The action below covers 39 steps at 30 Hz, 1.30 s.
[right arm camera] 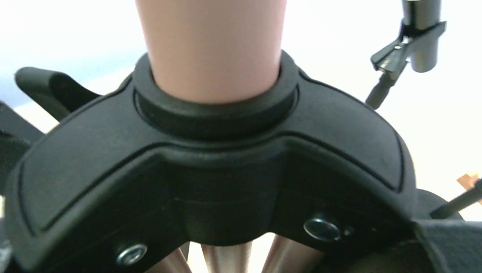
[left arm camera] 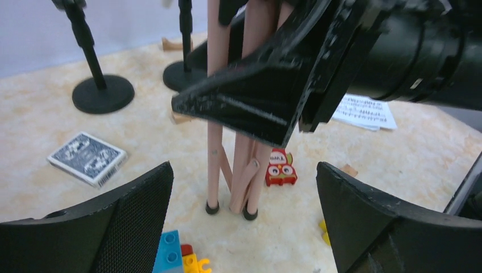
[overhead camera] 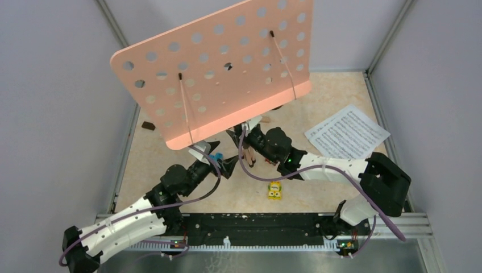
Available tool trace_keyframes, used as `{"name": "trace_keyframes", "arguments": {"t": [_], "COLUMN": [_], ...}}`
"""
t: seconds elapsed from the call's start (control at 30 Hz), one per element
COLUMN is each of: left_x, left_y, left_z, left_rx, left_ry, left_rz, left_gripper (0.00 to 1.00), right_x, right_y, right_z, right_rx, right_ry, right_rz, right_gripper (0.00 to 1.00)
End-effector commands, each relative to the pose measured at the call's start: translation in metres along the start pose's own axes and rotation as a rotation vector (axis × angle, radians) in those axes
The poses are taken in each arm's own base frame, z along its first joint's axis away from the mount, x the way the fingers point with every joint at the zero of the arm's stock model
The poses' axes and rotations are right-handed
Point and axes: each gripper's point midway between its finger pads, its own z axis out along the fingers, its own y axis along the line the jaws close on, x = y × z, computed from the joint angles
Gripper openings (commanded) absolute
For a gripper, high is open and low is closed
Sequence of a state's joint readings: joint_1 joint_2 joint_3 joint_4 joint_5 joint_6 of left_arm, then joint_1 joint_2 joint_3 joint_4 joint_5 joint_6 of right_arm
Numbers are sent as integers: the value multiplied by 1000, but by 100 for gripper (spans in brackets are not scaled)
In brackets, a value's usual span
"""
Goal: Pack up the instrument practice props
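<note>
Left jaws gape empty; right jaws clamp the folded pink tripod legs [left arm camera: 215, 165]. Perforated music desk [overhead camera: 216, 68], sheet music [overhead camera: 347, 134] and mic holders [left arm camera: 102, 94] sit unpacked.

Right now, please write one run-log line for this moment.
left gripper: open, facing folded stand legs | right gripper: shut on stand legs | sheet music: not yet packed

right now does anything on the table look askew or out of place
Yes. The pink tripod legs are folded together, feet bunched, yet the big pink desk sits tilted above them, so it looks top-heavy; the right tool seems clamped on the legs. The sheet music lies loose at the right.
</note>
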<state>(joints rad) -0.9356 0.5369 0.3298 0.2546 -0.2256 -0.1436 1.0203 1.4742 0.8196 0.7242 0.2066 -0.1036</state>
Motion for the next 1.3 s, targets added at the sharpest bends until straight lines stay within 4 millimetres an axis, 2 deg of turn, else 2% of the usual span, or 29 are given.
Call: {"name": "trace_keyframes", "arguments": {"t": [0.0,0.13,0.27,0.4,0.57,0.7,0.77,0.83,0.9,0.97,1.1,1.2,1.27], "left_x": [-50,-100,-138,-162,-189,-197,-199,-198,-189,-171,-128,-112,-102], "left_y": [-1,-8,7,14,-2,10,11,2,-9,-19,-20,-14,-16], "left_z": [-3,-18,-38,-47,-49,-38,-36,-32,-26,-27,-50,-77,-86], "left_rx": [8,41,-34,-75,-5,-94,-104,-59,1,70,135,151,174], "left_ry": [-170,-321,-492,-630,-704,-686,-708,-691,-625,-545,-409,-385,-334], "left_rz": [35,39,42,59,76,65,53,66,106,151,132,104,95], "left_gripper": [99,99,99,99,96,94,92,89,89,88,85,81,76], "right_x": [-75,-80,-82,-82,-81,-81,-84,-85,-85,-88,-102,-111,-115], "right_y": [26,34,46,59,67,69,70,66,59,52,41,35,34], "right_z": [12,17,18,16,15,11,10,10,12,13,10,3,-1], "right_rx": [-142,-183,-235,-301,-340,-352,-357,-334,-296,-256,-194,-175,-176], "right_ry": [-113,-105,-104,-97,-102,-106,-117,-125,-129,-140,-203,-284,-329], "right_rz": [63,81,101,95,97,102,102,104,107,110,166,179,181], "right_gripper": [0,0,0,0,0,0,0,0,0,0,0,0,0]}}
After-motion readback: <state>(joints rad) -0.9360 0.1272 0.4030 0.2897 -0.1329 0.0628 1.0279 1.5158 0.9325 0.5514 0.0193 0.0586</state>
